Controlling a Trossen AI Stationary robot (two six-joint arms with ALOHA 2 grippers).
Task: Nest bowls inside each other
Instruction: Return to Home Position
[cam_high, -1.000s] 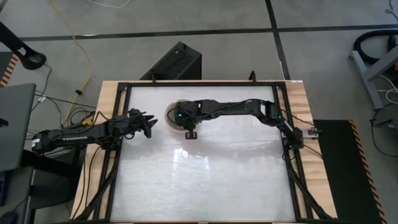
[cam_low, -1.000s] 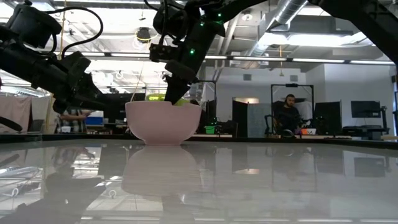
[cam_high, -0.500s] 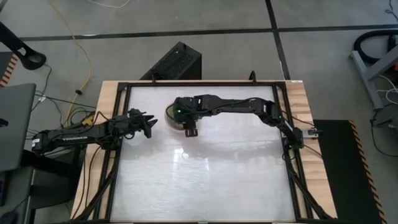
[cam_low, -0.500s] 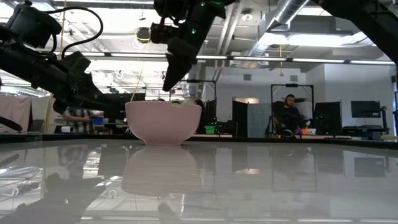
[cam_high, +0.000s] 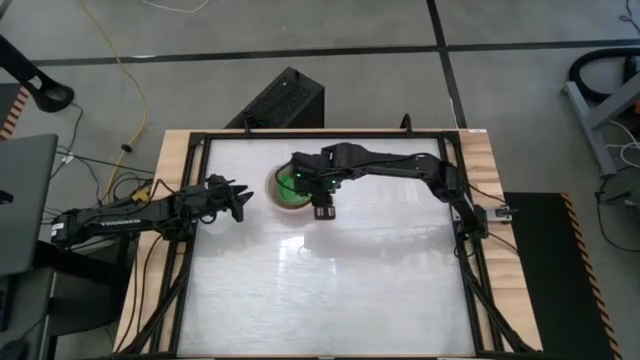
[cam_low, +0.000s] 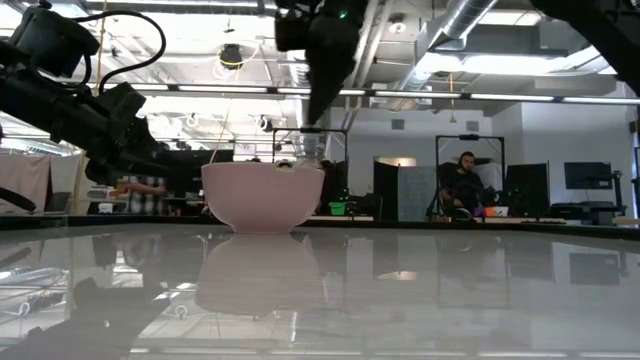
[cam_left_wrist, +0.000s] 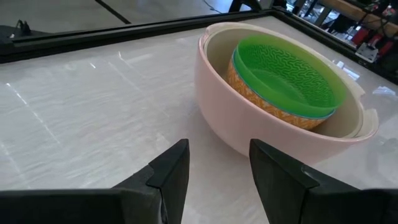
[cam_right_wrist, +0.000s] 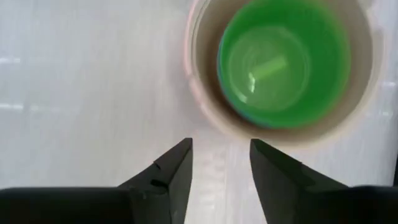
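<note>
The pale pink bowl stands on its base at the table's far middle. A beige-grey bowl sits inside it, then an orange patterned one with a thin blue rim, and the bright green bowl sits innermost. My right gripper hangs open above the table, just off the stack's near-right side, holding nothing. My left gripper waits open to the left of the bowls, pointing at them.
A black frame rail runs around the white tabletop. A black box stands on the floor beyond the far edge. A seated person shows far back in the room. The table's near half and right side are free room.
My right gripper has let go of the green bowl, risen out of the stack and drifted toward the table's right edge. The green bowl, whose rim stood above the pink bowl's rim, has dropped down inside the stack. The pink bowl has stayed in place.
</note>
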